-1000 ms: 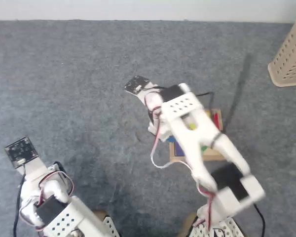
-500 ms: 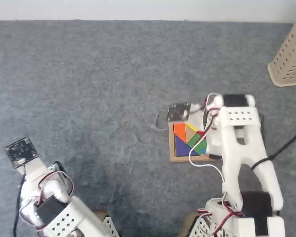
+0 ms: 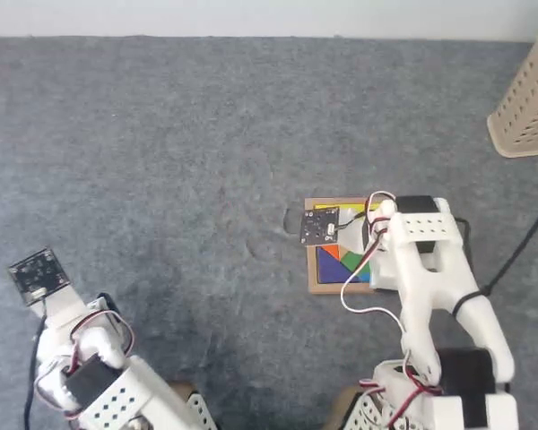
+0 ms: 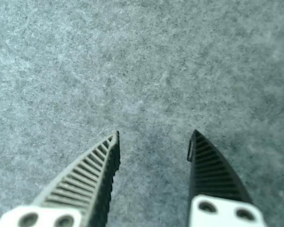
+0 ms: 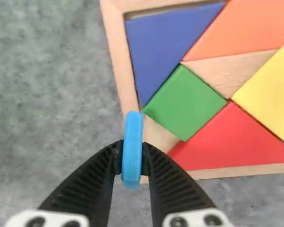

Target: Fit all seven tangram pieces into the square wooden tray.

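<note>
A blue tangram piece (image 5: 132,130) is pinched on its edge in the right claw (image 5: 132,144), just over the rim of the wooden tray (image 5: 114,56). The left claw (image 4: 156,133) is spread open above the grey tabletop (image 4: 132,47).

Grey all the way across here: a fuzzy, felt-like covering spreads over the tabletop (image 3: 161,134), with a few faint scuffs and creases showing near the middle (image 3: 262,240), and up close its matted fibres catch soft, even light. Along the far edge runs a thin strip of pale wall (image 3: 251,16). Over in the far corner stands a beige plastic basket (image 3: 527,98), its side dotted with rows of small holes.
</note>
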Tool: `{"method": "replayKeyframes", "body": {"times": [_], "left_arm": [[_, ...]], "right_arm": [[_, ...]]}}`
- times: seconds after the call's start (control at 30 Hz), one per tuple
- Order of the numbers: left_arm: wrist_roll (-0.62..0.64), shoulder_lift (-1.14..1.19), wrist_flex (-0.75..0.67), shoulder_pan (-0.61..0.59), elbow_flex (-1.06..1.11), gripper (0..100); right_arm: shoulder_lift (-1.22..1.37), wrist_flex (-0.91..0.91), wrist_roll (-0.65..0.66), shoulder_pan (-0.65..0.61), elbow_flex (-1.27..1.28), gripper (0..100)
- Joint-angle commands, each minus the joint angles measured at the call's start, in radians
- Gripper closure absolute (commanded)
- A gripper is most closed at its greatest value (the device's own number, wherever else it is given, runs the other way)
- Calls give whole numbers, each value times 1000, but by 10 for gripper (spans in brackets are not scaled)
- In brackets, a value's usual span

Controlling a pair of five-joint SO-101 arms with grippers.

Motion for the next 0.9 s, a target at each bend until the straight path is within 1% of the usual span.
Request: {"method": "replayKeyframes", "body": {"times": [0.0,0.4,0.77,0.87], "left_arm": [[9,-11,3,2,-19,775],[9,-11,3,2,-19,775],[9,-11,3,2,-19,775],[9,-11,3,2,-19,775]], "right_arm": [[-58,-21,9,1,-6,992],[-56,-76,14,1,29,992],[-56,-65,11,2,29,992],[-58,-41,14,24,29,979]]}}
